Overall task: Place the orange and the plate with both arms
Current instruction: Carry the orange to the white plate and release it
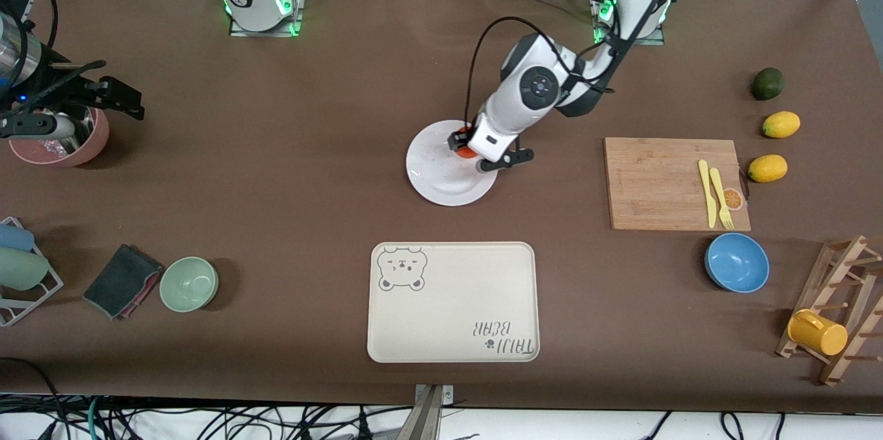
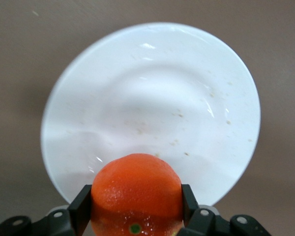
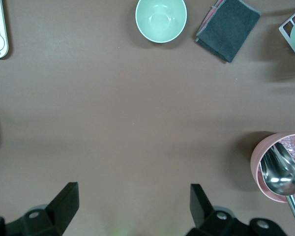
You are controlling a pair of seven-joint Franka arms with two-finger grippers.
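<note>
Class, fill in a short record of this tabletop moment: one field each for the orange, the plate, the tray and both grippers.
orange: the orange is clamped between the left gripper's fingers, over the plate's rim
plate: the plate is white, on the table, nothing resting in it
tray: the bear-printed tray lies nearer the front camera than the plate
left gripper: the left gripper is shut on the orange
right gripper: the right gripper is open, waiting over the table beside the pink bowl

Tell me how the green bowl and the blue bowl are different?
The green bowl is smaller and sits beside a dark cloth toward the right arm's end of the table. The blue bowl is bigger and sits near the cutting board toward the left arm's end. Both are round, upright and empty.
</note>
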